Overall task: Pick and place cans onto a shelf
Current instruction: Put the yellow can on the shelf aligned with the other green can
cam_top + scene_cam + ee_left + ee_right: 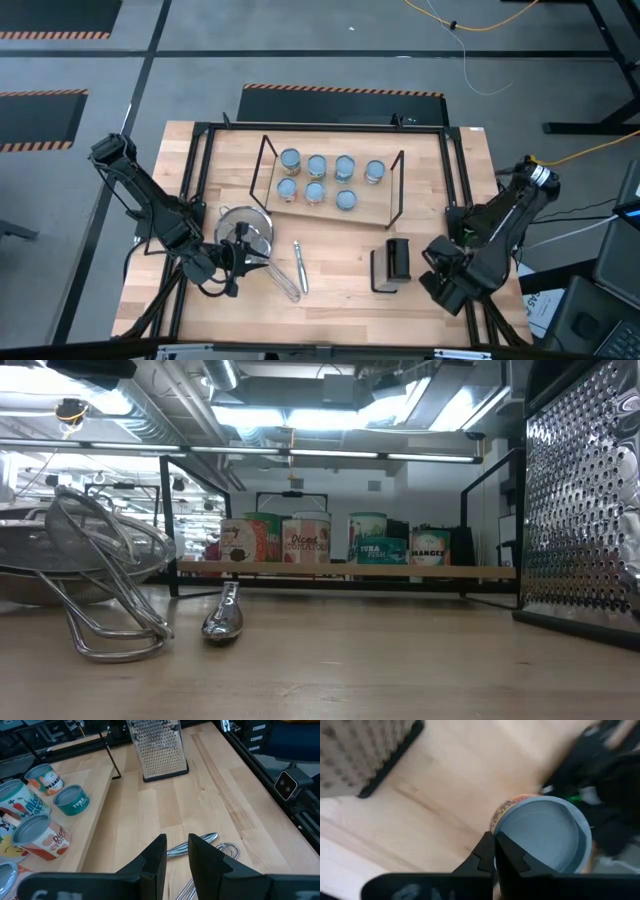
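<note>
Mesh strainer [245, 228] near front-left of table [340, 268]; spoon [299, 264] beside it; box grater [397, 258] right.

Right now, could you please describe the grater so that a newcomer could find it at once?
Start at the wooden shelf holding the cans. Just in front of its right end, towards the right arm, the grater stands alone. Unlike the strainer and spoon lying to its left, it is upright, with hole-punched metal faces and a black base.
</note>
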Tool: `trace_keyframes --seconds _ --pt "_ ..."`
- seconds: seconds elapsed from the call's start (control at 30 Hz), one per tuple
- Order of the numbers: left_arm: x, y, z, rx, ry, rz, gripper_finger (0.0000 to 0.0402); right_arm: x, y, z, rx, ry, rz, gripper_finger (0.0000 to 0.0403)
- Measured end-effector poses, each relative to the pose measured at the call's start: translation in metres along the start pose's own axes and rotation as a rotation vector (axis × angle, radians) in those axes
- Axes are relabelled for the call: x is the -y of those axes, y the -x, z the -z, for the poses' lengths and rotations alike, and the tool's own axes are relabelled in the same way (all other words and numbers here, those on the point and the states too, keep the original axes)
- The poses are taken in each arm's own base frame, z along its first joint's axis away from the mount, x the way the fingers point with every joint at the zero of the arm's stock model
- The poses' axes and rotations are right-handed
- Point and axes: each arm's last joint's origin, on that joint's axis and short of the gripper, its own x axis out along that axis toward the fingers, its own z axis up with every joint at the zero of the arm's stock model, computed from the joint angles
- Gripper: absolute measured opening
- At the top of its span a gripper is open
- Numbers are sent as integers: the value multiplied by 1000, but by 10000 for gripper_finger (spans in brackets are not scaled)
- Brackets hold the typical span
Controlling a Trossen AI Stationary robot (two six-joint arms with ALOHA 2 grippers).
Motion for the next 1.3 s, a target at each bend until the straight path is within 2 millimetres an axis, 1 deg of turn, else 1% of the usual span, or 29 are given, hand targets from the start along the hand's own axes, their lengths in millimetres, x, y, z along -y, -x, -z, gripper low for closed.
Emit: trace_keyframes --seconds 0.07,0.1,0.17,0.27,0.43,0.57,0.73,0.87,0.97,1.07,1.2,1.3 --pt "0 0 0 0 0 0 72 4 19 -7 11 14 17 5" --pt "0 0 0 0 0 0 72 4 26 -11 9 35 -7 5" --pt "0 0 0 0 0 -1 72 5 39 -20 37 108 -108 5" --pt "0 0 0 -1 0 -2 72 9 56 -38 132 114 -161 5" --pt "0 0 0 -1 0 -3 72 15 77 -76 272 194 -218 5" --pt "0 0 0 -2 0 -3 72 21 89 -109 368 284 -193 5" --pt "0 0 0 -2 0 -3 72 31 97 -153 454 373 -147 5" --pt "-1 0 0 -3 -1 -3 72 29 95 -186 503 513 -181 6" --pt "-1 0 0 -3 -1 -3 72 23 84 -206 508 643 -242 6" --pt "0 0 0 -3 -1 -3 72 19 60 -215 449 742 -275 6" --pt "0 0 0 -2 0 -3 72 18 17 -215 332 815 -241 6" --pt "0 0 0 -2 0 -3 72 13 -4 -220 352 844 -275 7"
